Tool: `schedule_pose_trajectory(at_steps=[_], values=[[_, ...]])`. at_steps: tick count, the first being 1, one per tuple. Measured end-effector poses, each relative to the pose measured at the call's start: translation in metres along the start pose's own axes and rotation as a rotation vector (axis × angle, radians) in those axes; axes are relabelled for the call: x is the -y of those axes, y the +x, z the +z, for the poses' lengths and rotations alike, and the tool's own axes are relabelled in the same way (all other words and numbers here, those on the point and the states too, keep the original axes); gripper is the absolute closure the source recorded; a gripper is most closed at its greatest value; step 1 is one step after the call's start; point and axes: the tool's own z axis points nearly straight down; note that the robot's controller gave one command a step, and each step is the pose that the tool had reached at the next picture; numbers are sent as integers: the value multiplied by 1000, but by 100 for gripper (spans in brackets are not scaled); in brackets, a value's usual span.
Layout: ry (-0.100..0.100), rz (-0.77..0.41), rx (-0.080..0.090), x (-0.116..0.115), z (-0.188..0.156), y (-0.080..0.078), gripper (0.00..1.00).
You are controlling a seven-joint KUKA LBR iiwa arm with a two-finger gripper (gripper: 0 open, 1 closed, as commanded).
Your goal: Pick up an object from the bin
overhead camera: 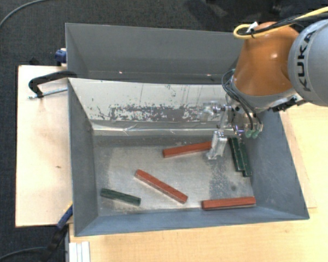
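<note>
Just left of the dark green bar (241,158), my end effector (225,143) sits low, open or closed I cannot tell; nothing lifted yet.

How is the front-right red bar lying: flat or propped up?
Flat. The red bar lies full length on the floor of the bin, beside the front wall.

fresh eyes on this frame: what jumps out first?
The arm's orange cover looms over the grey bin's far right corner. Below it the gripper sits low between the central red bar and the right-hand dark green bar. Along the near side lie the slanted red bar, the near-right red bar and the near-left dark green bar.
</note>
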Motion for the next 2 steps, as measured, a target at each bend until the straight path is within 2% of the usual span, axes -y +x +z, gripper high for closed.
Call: schedule_pose_trajectory(at_steps=[1,2], values=[[-2,-119,-9,-27,110,-1,0],[-1,-117,-1,-26,105,-3,100]])
